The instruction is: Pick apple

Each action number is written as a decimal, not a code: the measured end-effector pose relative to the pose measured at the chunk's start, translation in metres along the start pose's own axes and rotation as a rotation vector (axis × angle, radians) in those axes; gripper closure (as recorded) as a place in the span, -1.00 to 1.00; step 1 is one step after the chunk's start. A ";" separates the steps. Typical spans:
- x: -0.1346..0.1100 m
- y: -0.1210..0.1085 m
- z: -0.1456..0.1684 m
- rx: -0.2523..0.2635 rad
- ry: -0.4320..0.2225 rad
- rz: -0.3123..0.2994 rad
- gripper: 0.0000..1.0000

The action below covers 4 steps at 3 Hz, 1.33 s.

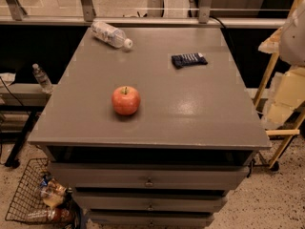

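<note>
Three things sit on the grey worktop [209,118]. The apple [126,100] stands stem-up left of centre, nearer the front edge, well apart from the toppled water bottle [110,34] and the dark packet [189,59] at the back, so a grasp from above looks uncrowded. The claw is partly in view at the right edge, and it is open.

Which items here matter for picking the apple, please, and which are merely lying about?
For the job: apple, front left of the cabinet top; gripper, open at the right edge of view.
Lying about: water bottle, dark packet, floor basket.
</note>
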<state>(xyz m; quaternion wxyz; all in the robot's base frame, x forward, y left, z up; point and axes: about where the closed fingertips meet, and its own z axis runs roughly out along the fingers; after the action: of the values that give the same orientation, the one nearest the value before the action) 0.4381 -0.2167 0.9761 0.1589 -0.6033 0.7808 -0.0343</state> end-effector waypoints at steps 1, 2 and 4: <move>0.000 0.000 0.000 0.000 0.000 0.000 -1.00; -0.044 0.001 0.021 -0.054 -0.084 -0.085 -1.00; -0.178 0.007 0.079 -0.167 -0.302 -0.222 -1.00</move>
<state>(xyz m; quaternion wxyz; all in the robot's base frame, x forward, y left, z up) 0.4937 -0.0340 0.9360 0.2190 -0.6951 0.6767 0.1041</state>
